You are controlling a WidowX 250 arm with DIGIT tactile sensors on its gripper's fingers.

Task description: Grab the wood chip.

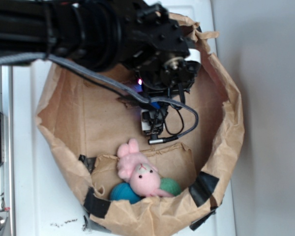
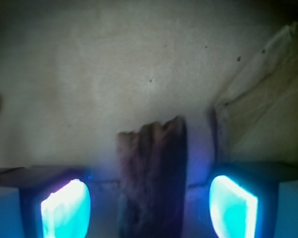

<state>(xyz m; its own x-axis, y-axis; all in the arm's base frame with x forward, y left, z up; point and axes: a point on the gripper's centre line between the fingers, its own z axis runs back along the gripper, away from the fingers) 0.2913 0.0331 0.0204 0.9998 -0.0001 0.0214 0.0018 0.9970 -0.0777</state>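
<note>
Arm reaches down into a brown paper bag (image 1: 226,98) with its rim rolled over and patched with black tape (image 1: 202,188). Bag sits on a white table (image 1: 24,147).

Gripper (image 2: 149,198): in the wrist view its 2 fingers (image 2: 65,208) glow blue-white at left and right, set fairly wide, with clear gaps on both sides of the wood chip (image 2: 151,173). Nothing held yet, by the look of it. In the exterior view the gripper (image 1: 152,125) is low over the bag floor, its tips hidden by its own body and a looping cable (image 1: 189,120).

Wood chip: dark, rough-grained sliver lying flat on the bag floor, running lengthwise between the fingers, jagged end pointing away. Only partly visible in the exterior view, just left of the gripper; the arm covers the rest.

A folded paper flap (image 2: 268,114) rises just right of the chip, near the right finger. Probably why the approach is straight down and centred.

Pink plush toy (image 1: 137,172) rests on a blue ball (image 1: 123,192) and a green ball (image 1: 172,186) at the near side, well apart from the gripper.

Judgement: straddle looks aligned; closing is the step remaining.
</note>
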